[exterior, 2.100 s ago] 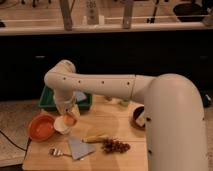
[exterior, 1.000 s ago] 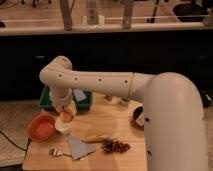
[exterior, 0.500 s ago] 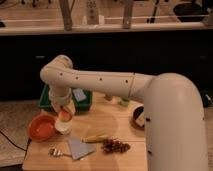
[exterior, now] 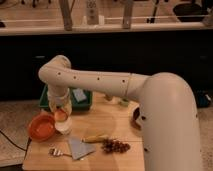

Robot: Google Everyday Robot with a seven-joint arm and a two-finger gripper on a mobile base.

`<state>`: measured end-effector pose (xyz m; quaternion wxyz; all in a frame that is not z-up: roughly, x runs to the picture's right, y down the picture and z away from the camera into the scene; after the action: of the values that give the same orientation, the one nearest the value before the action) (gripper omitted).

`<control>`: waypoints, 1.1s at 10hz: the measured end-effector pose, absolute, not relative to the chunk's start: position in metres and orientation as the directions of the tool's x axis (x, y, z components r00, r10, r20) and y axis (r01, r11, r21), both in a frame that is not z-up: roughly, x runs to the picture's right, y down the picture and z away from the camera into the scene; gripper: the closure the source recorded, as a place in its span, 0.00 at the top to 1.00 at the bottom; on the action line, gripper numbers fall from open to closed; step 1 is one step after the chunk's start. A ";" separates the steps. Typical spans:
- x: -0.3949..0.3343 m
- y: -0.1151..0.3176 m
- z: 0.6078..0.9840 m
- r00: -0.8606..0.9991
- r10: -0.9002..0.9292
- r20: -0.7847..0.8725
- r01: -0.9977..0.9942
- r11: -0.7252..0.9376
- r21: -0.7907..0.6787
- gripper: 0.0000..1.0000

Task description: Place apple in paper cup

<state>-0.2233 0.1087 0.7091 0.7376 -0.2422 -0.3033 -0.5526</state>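
Note:
The apple [exterior: 61, 115], small and orange-red, is just above the white paper cup [exterior: 63, 127] at the left of the wooden table. My gripper [exterior: 60, 108] hangs straight above it at the end of the white arm, right over the apple's top. The arm reaches in from the right and hides the space behind the cup.
An orange bowl [exterior: 41, 127] stands just left of the cup. A green bin [exterior: 80, 99] lies behind it. A banana [exterior: 95, 137], dark grapes [exterior: 116, 146], a grey napkin [exterior: 80, 148] and a fork [exterior: 55, 151] lie near the table's front edge [exterior: 75, 167].
The gripper and the apple have drifted slightly left and settled over the cup. The other things on the table have not moved.

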 end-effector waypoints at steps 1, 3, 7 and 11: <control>-0.224 0.110 0.710 0.202 -0.667 0.717 0.963 0.267 -0.024 0.80; -0.221 0.112 0.711 0.204 -0.662 0.721 0.967 0.251 -0.043 0.80; -0.219 0.113 0.711 0.211 -0.658 0.723 0.965 0.256 -0.048 0.80; -0.221 0.111 0.713 0.201 -0.652 0.731 0.966 0.254 -0.039 0.80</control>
<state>-0.2211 0.1111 0.7130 0.7308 -0.2575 -0.3050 -0.5537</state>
